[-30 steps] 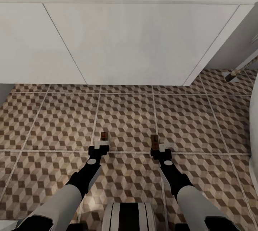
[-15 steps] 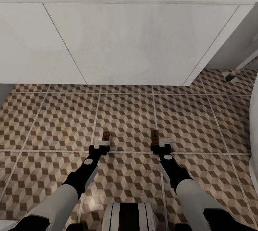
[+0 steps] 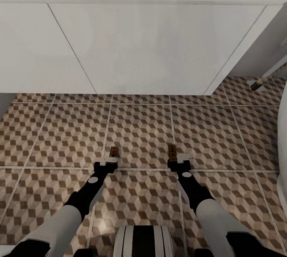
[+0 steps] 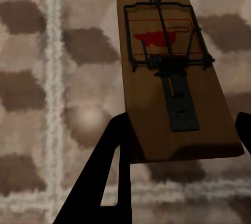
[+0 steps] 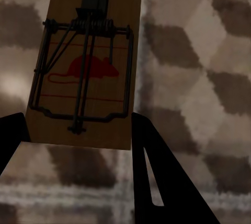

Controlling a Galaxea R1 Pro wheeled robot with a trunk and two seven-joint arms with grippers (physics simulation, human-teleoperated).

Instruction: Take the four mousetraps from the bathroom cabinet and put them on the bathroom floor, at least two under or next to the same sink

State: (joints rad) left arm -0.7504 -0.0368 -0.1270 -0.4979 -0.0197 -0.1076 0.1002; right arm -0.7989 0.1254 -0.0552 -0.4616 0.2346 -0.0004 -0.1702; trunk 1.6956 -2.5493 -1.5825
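Both pairs of fingers were parted, with a mousetrap held between their tips. The left gripper (image 3: 108,162) reached down over the bathroom floor (image 3: 59,129), and its dark fingers (image 4: 99,182) stood spread to either side of the near end of the left mousetrap (image 4: 172,72). That trap was held above the patterned tile, wire and red mouse mark facing up, seen from the head camera as a small tan board (image 3: 114,151) just ahead of the fingertips and beside a pale grout line.

The right gripper (image 3: 180,160) was likewise spread wide. Its dark fingers (image 5: 162,182) flanked the near end of the right mousetrap (image 5: 89,62), which was also held face up above the tile. From the head camera this trap (image 3: 172,152) sat just past the fingertips, close to the grout line running forward.

The two traps were held over the floor, well apart from one another. Ahead of them, across a row of tile, stood a wide white unit (image 3: 139,45) with plain flat fronts. A white curved edge (image 3: 282,137) showed at the far right.
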